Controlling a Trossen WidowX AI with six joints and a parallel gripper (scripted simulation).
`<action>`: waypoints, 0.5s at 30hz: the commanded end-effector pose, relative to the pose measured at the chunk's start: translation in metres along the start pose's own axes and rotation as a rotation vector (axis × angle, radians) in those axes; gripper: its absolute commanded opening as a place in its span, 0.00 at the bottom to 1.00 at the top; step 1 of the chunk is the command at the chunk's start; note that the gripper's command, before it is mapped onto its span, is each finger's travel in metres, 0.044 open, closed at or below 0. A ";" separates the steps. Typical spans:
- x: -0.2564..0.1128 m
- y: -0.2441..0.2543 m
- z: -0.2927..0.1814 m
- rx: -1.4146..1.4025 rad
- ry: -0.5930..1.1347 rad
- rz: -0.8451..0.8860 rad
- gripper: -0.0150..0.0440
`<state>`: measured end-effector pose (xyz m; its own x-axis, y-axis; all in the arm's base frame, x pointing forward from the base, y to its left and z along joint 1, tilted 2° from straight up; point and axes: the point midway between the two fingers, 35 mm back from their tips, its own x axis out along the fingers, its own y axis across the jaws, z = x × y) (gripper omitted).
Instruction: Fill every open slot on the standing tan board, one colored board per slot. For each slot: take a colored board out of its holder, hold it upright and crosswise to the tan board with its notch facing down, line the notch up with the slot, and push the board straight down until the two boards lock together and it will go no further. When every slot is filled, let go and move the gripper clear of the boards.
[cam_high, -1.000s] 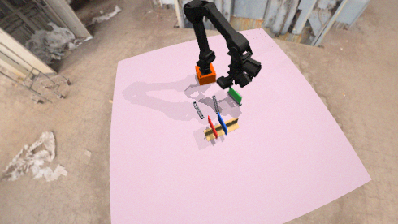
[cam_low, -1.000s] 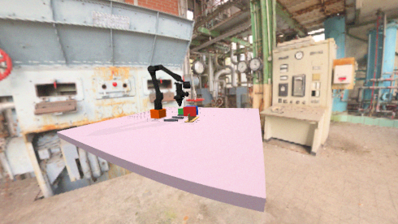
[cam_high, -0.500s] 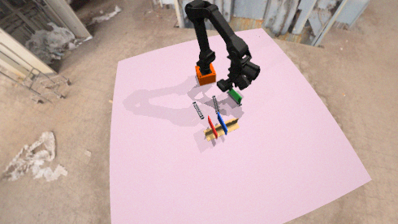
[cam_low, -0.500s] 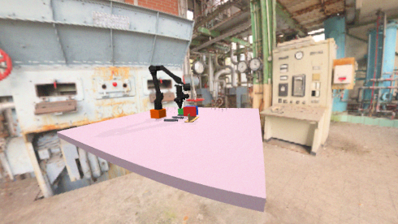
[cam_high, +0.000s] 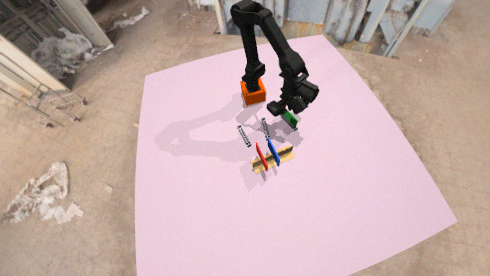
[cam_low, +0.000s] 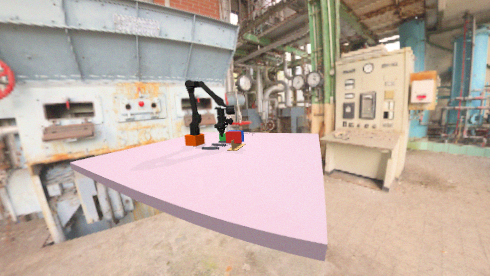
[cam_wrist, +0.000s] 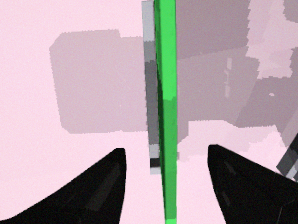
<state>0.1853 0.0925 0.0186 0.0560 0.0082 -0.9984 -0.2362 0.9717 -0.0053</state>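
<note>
open claw (cam_high: 287, 111) (cam_low: 221, 132) (cam_wrist: 166, 155) over green bd (cam_high: 290, 119) (cam_low: 223, 136) (cam_wrist: 170, 90); red (cam_high: 261, 156) (cam_low: 233, 137) + blue bds (cam_high: 273, 152) (cam_low: 242, 136) in tan bd (cam_high: 287, 154) (cam_low: 236, 148)

Black 6-joint arm (cam_high: 251, 50) (cam_low: 194, 107), orange box-shaped base (cam_high: 254, 98) (cam_low: 194, 142), dark tapered jaws (cam_high: 283, 108)

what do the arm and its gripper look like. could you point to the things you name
The arm (cam_high: 251, 47) (cam_low: 195, 107) is matte black with chunky joints and slim links, on an orange block base (cam_high: 259, 98) (cam_low: 190, 143). The gripper (cam_wrist: 166, 155) has two black fingers with tapering tips.
</note>
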 end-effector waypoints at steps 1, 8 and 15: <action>0.007 0.000 -0.002 -0.006 0.005 -0.001 0.56; 0.017 0.000 -0.002 -0.006 0.005 -0.001 0.56; 0.025 0.000 -0.002 -0.006 0.005 -0.001 0.56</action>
<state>0.1861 0.0926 -0.0026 0.0546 0.0074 -0.9985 -0.2357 0.9718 -0.0057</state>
